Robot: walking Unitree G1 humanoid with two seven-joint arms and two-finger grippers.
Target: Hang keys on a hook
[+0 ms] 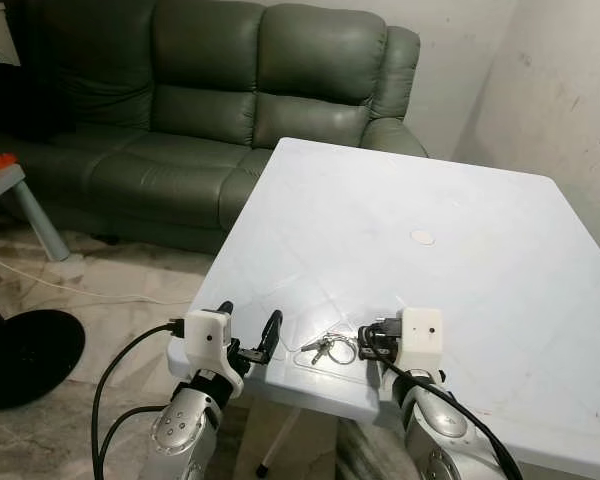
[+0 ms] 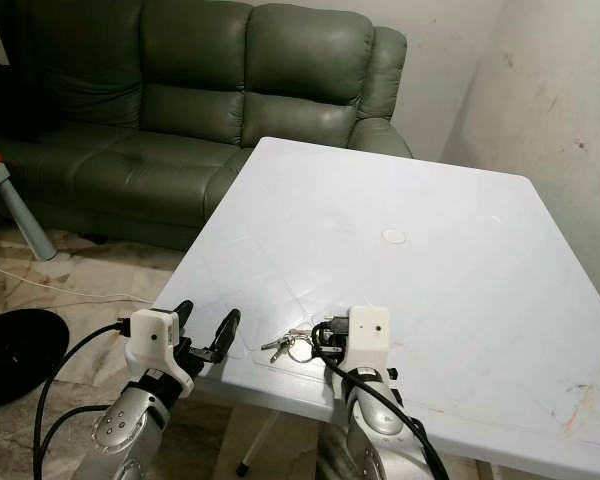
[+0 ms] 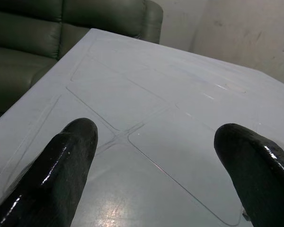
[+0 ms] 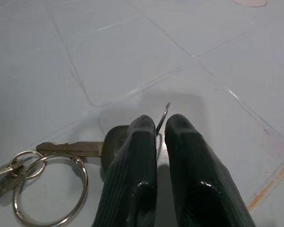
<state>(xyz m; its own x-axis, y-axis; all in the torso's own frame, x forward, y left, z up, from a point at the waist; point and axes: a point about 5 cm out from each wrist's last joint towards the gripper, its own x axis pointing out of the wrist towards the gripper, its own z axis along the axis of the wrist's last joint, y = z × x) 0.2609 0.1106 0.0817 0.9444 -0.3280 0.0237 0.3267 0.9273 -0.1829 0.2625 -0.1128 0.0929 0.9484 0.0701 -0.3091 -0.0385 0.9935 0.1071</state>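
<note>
**A:** While the head views put the keys on the white table close to its near edge, where do the grippers sit?

**B:** In the left eye view, the right gripper is down at the keys' right side, touching the bunch. The left gripper hangs at the table's near-left corner, fingers spread, nothing between them. The right eye view shows the same layout, with a green sofa behind the table. I can make out no hook in these pictures.

**A:** And the left wrist view?

**B:** Two black fingers held wide apart over bare tabletop. That gripper is released and idle.

**A:** The right wrist view is the one that matters.

**B:** Yes. Its fingers are pressed nearly together on a thin wire ring that pokes up between the tips. The dark-headed key and a larger loose ring lie flat on the table beside them, not inside the pinch.

**A:** So the risk?

**B:** I judge the hold slim: only a wire edge is clamped. On lifting, the ring could pivot or slide out under the bunch's weight, dropping the keys, perhaps off the nearby edge. A swinging bunch would also make threading a hook awkward.
</note>
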